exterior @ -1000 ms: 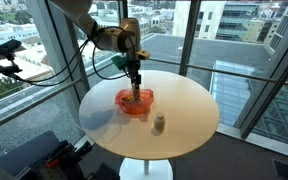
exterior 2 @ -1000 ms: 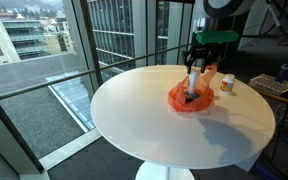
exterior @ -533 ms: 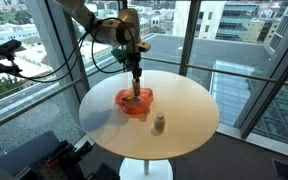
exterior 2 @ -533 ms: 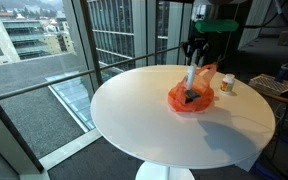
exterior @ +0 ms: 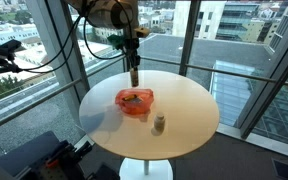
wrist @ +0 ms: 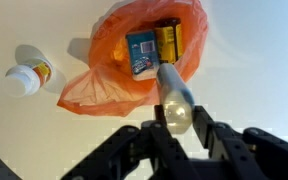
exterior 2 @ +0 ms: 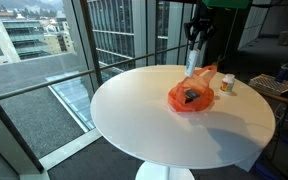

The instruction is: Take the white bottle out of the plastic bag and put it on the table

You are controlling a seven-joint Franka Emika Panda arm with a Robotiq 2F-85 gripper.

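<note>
Hidden or unclear:
- The arm runs off the top edge in both exterior views, so only the wrist and pincer [exterior 2: 196,40] show.
- The white bottle's [wrist: 174,95] top end is buried between the fingers [wrist: 206,140] in the wrist view. It is foreshortened and blurred there, with no cap or label readable.
- The orange plastic bag's [exterior: 135,100] contents are just small, unclear shapes in the exterior views. The wrist view shows a blue packet [wrist: 142,52] and a gold box [wrist: 169,40] inside the open bag [wrist: 94,90], but the print is too small to read.

Pincer [exterior: 133,60]: clamped on the white bottle's [exterior: 133,74] upper end, one finger on each side.

The white bottle [exterior 2: 191,62] is in the air, clear of the bag [exterior 2: 189,96] and over its far edge, not touching the desk [exterior: 184,100]. Its long axis is close to vertical, with a slight tilt in an exterior view, and the free end points down at the bag mouth.

A small jar [exterior: 159,123] stands on the desk [exterior 2: 134,115] apart from the bag. In the wrist view it is white with an orange label [wrist: 26,77], left of the bag.
</note>
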